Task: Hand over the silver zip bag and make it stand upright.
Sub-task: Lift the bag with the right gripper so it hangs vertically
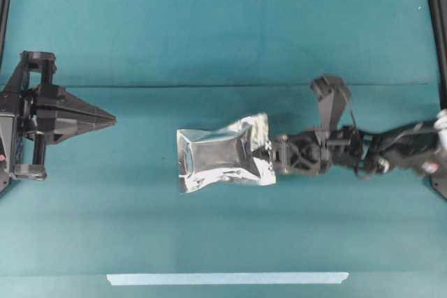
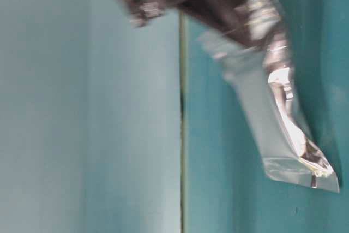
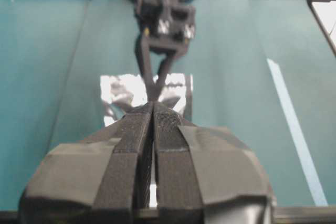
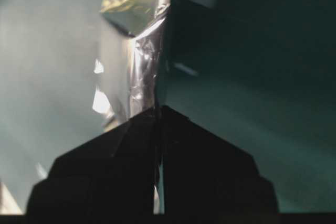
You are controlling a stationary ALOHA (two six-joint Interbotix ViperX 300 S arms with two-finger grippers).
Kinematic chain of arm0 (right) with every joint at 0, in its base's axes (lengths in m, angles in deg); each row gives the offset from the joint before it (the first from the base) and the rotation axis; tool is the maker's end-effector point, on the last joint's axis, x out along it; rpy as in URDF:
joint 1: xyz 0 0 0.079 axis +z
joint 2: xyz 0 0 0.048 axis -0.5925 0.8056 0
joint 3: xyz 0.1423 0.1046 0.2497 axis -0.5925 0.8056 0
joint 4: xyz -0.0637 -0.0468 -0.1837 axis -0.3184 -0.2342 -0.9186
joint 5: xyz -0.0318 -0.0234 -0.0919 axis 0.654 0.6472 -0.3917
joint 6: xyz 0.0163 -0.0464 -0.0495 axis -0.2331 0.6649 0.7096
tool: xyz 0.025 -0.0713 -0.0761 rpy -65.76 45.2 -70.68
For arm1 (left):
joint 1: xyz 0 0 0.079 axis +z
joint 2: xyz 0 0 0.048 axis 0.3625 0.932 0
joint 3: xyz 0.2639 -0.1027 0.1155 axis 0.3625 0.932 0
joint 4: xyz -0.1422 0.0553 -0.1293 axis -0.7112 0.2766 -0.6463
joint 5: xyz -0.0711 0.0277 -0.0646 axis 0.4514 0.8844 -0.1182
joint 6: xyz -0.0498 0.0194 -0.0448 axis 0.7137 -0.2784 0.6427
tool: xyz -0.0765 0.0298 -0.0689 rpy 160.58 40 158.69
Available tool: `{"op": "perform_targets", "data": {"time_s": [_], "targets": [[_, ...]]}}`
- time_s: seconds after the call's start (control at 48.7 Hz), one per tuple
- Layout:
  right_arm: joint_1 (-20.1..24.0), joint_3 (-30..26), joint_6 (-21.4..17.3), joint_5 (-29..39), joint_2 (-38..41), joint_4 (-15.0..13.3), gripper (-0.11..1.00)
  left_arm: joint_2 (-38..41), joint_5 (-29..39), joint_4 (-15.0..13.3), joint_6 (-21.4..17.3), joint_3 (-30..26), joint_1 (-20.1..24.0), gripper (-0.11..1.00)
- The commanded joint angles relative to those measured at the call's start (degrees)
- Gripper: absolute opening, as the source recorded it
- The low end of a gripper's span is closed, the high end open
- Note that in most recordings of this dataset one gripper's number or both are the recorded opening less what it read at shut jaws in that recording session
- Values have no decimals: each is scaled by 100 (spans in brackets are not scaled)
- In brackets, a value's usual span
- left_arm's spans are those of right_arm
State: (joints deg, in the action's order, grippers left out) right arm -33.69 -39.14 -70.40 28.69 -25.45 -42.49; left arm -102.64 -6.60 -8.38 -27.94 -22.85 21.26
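The silver zip bag (image 1: 223, 154) is a shiny crinkled foil pouch in the middle of the overhead view. My right gripper (image 1: 274, 154) is shut on its right edge. The table-level view shows the bag (image 2: 272, 102) hanging tilted from that gripper, its lower end near the cloth. In the right wrist view the foil (image 4: 142, 61) runs out from between the closed jaws (image 4: 159, 109). My left gripper (image 1: 112, 119) is shut and empty at the far left, well apart from the bag. In the left wrist view its tips (image 3: 153, 104) point at the bag (image 3: 123, 90).
A pale thin tape strip (image 1: 227, 278) lies along the front edge of the teal cloth (image 1: 209, 40). It also shows in the left wrist view (image 3: 294, 129). Black frame posts stand at the far left (image 1: 4, 5) and far right (image 1: 438, 12).
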Motion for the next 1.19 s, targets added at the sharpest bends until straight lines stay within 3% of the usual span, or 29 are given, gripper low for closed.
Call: {"op": "perform_targets", "data": {"time_s": [0.0, 0.205, 0.37, 0.596, 0.863, 0.965, 1.068, 1.171], "targets": [[-229, -316, 501, 721, -396, -35, 1, 0, -26, 9, 0, -70, -9, -1], [-905, -1081, 1696, 2593, -686, -44, 1, 0, -26, 9, 9, -18, -9, -1], [-1195, -1635, 2188, 3533, -659, -70, 1, 0, -26, 9, 18, -9, -9, -1], [-1406, -2312, 2619, 4588, -606, -334, 1, 26, 62, 9, 62, -9, 44, -1], [-1362, -3120, 2663, 5985, -378, -1055, 1, 35, 114, 0, 193, 0, 237, -1], [-1274, -3516, 2698, 6460, -211, -1477, 1, 35, 114, 9, 185, 9, 246, -1], [-1143, -3920, 2821, 6899, 35, -1969, 1, 35, 132, 9, 229, 18, 246, -1], [-1063, -4271, 3094, 7313, 246, -2224, 1, 123, 141, 0, 334, 35, 281, -1]]}}
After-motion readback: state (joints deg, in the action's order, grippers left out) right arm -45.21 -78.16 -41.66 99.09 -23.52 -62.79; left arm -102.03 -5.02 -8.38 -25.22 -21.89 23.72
